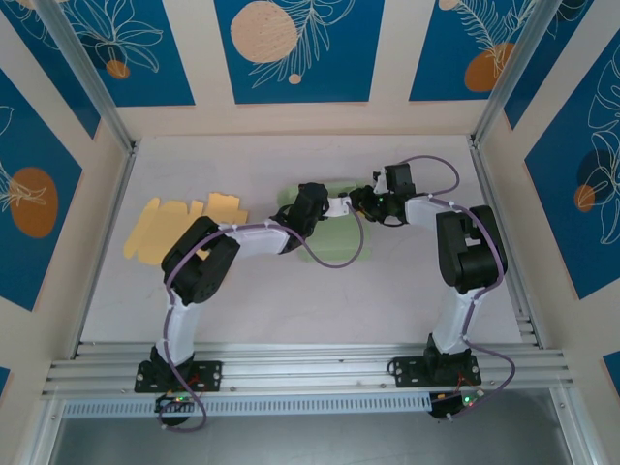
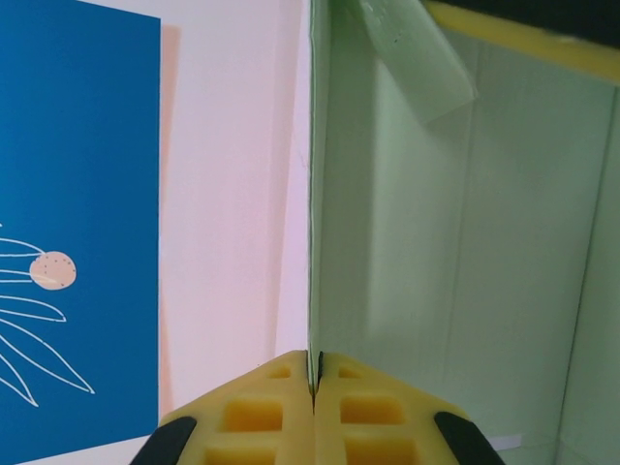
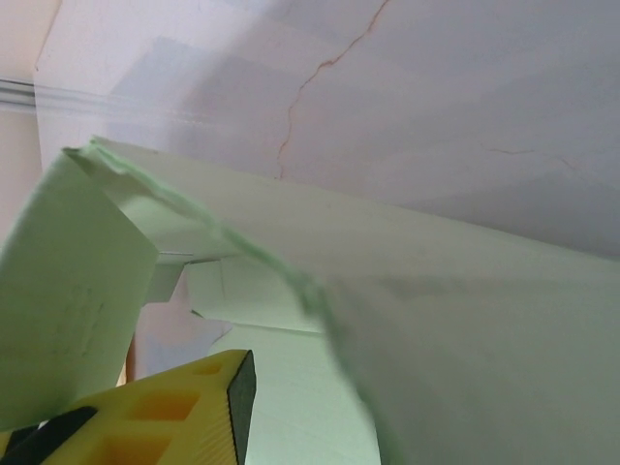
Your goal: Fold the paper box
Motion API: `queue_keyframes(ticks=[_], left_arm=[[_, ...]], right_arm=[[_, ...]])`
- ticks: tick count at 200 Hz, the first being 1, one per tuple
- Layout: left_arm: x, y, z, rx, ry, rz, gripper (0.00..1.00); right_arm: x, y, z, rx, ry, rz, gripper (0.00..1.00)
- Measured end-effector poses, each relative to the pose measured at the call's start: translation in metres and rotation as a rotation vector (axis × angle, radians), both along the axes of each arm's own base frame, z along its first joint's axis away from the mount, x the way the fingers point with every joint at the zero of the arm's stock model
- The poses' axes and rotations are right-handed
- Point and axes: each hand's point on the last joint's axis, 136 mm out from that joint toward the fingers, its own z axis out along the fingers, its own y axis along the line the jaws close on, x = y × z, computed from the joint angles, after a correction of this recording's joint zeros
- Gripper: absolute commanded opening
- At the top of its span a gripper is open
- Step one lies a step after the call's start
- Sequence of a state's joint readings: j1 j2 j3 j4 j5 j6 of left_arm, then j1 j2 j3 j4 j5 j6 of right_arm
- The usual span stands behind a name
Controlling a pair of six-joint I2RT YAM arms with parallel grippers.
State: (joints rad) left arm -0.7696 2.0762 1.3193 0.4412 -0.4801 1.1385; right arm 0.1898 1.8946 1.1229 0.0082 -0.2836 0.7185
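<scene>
At table (image 1: 291, 300) 9 o'clock, yellow box blank (image 1: 179, 231) lies flat, unfolded. Centre, toward 12: green paper box (image 1: 337, 232), partly folded, one wall (image 2: 436, 242) upright, flap (image 3: 68, 291) loose. Left gripper (image 2: 315, 378) clamped on that wall's edge. Right gripper (image 1: 364, 201) at box's 3 o'clock, partly open. Remaining walls and flaps look undone.
</scene>
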Motion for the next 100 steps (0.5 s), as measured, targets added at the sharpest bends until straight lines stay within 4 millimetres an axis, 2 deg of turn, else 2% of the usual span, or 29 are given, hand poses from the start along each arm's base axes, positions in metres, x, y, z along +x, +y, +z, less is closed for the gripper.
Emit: queue_keyframes(ticks=[15, 44, 100], left_arm=[[0.000, 0.000, -0.001, 0.001, 0.001, -0.001, 0.00], [0.000, 0.000, -0.001, 0.001, 0.000, -0.001, 0.00], [0.000, -0.001, 0.000, 0.007, -0.007, -0.004, 0.00]], right_arm=[[-0.004, -0.003, -0.001, -0.016, 0.004, -0.003, 0.40], [-0.015, -0.009, 0.003, -0.038, 0.011, -0.008, 0.49], [-0.034, -0.033, 0.030, -0.079, -0.012, -0.046, 0.52]])
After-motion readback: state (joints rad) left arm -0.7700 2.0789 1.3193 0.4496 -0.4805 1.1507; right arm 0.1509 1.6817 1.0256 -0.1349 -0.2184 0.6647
